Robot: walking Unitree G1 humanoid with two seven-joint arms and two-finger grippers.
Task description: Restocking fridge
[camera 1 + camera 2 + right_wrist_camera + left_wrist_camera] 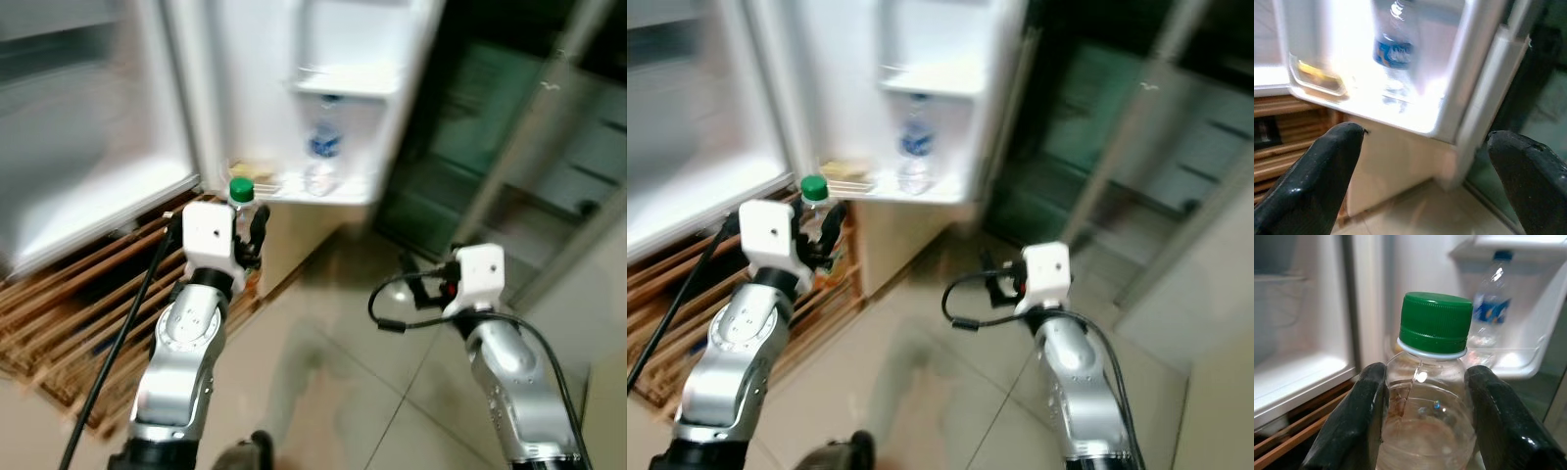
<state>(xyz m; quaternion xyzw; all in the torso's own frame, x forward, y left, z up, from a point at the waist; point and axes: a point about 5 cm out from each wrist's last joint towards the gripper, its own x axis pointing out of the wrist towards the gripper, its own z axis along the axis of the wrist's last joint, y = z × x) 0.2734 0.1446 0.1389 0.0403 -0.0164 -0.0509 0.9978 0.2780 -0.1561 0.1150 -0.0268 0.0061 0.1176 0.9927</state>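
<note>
The left hand is clamped on a clear plastic bottle with a green cap, one black finger pressed to each side just below the neck. The bottle stands upright in the grip and seems to hold a pale liquid, though the blur leaves that unsure; no label can be made out on it. The right hand hangs spread wide with nothing between its fingers, out over the tiled floor and aimed at the fridge door.

Beyond the held bottle, the open fridge door carries a lower door shelf. A second clear bottle with a blue label stands upright in it; the print on that label is too smeared to read. Beside it on the same shelf sits something yellowish. Left of the door, a wooden slatted pallet lies on the floor below the fridge compartment.
</note>
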